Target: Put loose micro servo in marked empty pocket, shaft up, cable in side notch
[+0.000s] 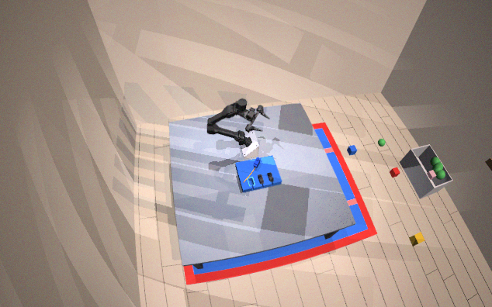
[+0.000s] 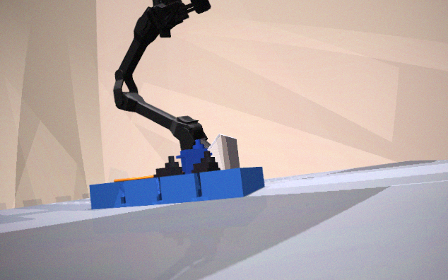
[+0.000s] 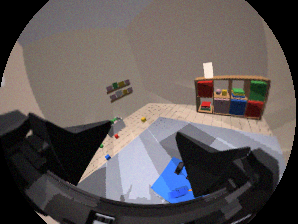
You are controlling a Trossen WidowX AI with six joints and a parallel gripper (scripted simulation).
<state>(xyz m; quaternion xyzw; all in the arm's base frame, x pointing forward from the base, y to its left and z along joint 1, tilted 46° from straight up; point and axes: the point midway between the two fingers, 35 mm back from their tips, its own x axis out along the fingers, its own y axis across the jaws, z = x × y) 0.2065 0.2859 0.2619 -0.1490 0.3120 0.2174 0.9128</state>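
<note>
Hand: the hand [image 1: 258, 117] is spread wide with nothing between its fingers; it hangs high over the far part of the table [image 1: 213, 217], well apart from the work. Open and raised reads as the pose for an approach, not a grasp.

Arm: the arm [image 2: 131, 81] is folded back on itself, elbow about halfway up and wrist high. In the exterior view the hand is mostly cut off by the top edge.

Wrist view: looking out across the table and room, with the deck [image 3: 174, 185] showing blue at the lower edge, between and below the two dark fingers. So the hand is aimed out past the work area.

Micro servo: the blue micro servo [image 1: 257, 162] stands on the far edge of the deck [image 1: 271, 160], untouched, not in any pocket. In the exterior view it rises behind the two black servos [image 2: 187, 166].

Cable: an orange cable [image 1: 249, 176] trails from the servo across the deck toward the left pocket; it lies loose, not in a notch as far as I can tell.

Pocket: the marked empty pocket [image 1: 251, 182] is the leftmost of the row, light-outlined; the black servos [image 1: 265, 178] fill the other two.

White block: a white wedge [image 1: 251, 144] stands at the arm's base, just beyond the deck. Purpose not evident.

Judgement: grasp not yet begun; next step calls for descent onto the servo body, fingers straddling it, shaft up.
</note>
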